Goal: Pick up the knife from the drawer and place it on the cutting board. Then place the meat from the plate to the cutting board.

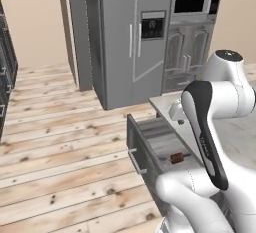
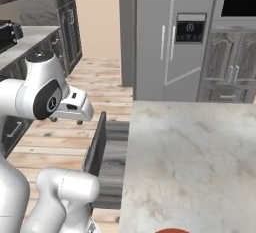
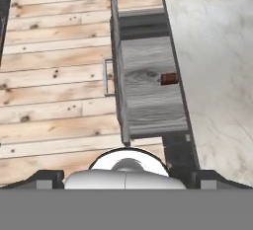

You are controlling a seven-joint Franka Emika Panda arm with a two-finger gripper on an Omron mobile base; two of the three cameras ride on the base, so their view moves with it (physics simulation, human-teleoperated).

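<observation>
The drawer (image 3: pixel 148 95) stood pulled open, the knife (image 3: pixel 169 78) lying against its counter-side edge, only its reddish-brown handle visible. The gripper (image 2: pixel 65 121) hung high above, its spread impossible to judge. Next, probably, a descent onto the handle.

Pulled-out drawer (image 3: pixel 148 95) hanging open over the plank floor (image 1: pixel 60 142), just beside the marble counter (image 2: pixel 195 162). Inside on the grey wood bottom, knife (image 3: pixel 169 78) lying at the counter side, only its reddish-brown handle peeking out. Plate (image 2: pixel 172 230) rim at the counter's near edge.
</observation>
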